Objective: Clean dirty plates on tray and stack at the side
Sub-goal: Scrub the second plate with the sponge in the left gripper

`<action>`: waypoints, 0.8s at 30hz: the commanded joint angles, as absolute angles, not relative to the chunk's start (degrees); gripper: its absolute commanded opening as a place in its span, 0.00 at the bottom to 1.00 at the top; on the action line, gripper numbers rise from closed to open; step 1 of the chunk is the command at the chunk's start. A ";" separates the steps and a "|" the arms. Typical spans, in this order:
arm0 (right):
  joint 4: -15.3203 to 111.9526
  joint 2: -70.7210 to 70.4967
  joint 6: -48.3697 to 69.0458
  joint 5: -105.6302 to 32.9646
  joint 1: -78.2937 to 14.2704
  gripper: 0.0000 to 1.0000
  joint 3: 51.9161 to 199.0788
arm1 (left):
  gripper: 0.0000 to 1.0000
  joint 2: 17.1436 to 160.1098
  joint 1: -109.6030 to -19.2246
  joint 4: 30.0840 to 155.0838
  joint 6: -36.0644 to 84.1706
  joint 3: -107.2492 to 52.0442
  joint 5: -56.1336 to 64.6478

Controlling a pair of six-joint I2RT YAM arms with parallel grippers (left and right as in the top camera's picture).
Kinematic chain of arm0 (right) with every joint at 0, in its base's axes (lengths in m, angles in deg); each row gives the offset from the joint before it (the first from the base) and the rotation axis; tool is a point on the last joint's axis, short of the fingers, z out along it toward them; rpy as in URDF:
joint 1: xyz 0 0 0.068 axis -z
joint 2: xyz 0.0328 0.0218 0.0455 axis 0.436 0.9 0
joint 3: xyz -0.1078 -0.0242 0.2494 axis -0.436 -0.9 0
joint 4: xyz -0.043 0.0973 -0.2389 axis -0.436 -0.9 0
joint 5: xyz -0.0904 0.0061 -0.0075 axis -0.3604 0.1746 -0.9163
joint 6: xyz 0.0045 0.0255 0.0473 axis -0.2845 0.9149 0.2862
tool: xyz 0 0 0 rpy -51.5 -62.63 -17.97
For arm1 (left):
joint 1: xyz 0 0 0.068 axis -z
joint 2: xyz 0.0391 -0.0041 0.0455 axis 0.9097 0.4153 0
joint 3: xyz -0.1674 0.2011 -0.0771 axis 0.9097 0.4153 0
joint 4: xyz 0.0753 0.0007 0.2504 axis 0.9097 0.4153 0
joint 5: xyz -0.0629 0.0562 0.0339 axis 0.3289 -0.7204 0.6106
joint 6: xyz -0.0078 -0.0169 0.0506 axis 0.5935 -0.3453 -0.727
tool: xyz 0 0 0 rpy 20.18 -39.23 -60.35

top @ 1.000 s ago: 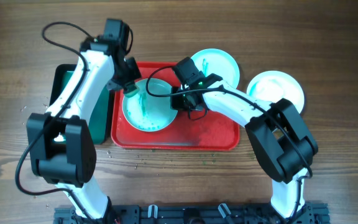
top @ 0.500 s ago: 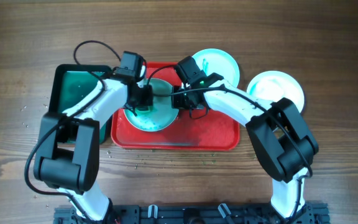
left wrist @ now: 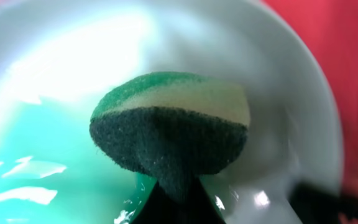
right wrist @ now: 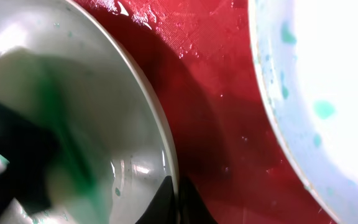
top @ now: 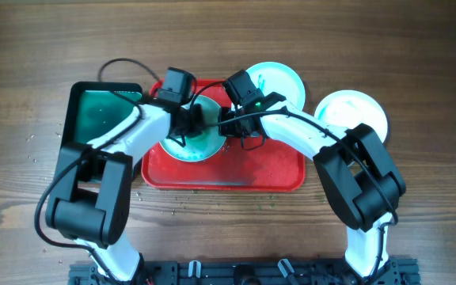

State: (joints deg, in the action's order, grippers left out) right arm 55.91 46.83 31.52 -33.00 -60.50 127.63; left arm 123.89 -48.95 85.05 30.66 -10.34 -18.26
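The red tray lies mid-table. A plate smeared with green sits in its left half, also seen in the left wrist view and the right wrist view. My left gripper is shut on a green-and-yellow sponge pressed against the plate's inside. My right gripper is shut on the plate's right rim, its fingertips pinching the edge. A second plate, pale mint with green streaks, overlaps the tray's back right corner. A third pale plate lies on the table to the right.
A dark green tray with green liquid stands left of the red tray. Green specks dot the wood by the red tray's front edge. The red tray's right half is wet.
My left arm has swung right from the dark green tray's edge, bringing the sponge into the plate and across it towards the right rim. My right gripper has kept hold of the rim.
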 commanded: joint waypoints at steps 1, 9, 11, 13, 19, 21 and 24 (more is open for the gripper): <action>55.52 47.79 30.93 -31.84 -60.68 0.04 127.80 | 0.04 126.47 -52.82 91.06 47.58 -8.59 -33.58; 55.96 47.79 30.95 -31.84 -60.63 0.04 127.80 | 0.04 126.47 -51.66 102.17 29.24 -8.59 -12.11; 56.00 47.79 30.97 -31.62 -60.63 0.04 127.80 | 0.04 126.47 -50.74 101.29 20.33 -8.59 1.18; 56.00 47.79 30.97 -31.60 -60.63 0.04 127.80 | 0.04 126.47 -49.80 99.74 12.52 -8.59 9.90; 55.96 47.79 30.95 -31.32 -60.57 0.04 127.80 | 0.04 126.49 -49.89 90.72 26.32 -8.59 -7.02; 55.96 47.79 30.93 -31.19 -60.57 0.04 127.80 | 0.04 126.49 -50.37 87.81 34.86 -8.59 -18.74; 55.54 47.79 30.95 -31.21 -60.57 0.04 127.80 | 0.04 126.47 -51.22 88.00 37.83 -9.90 -33.03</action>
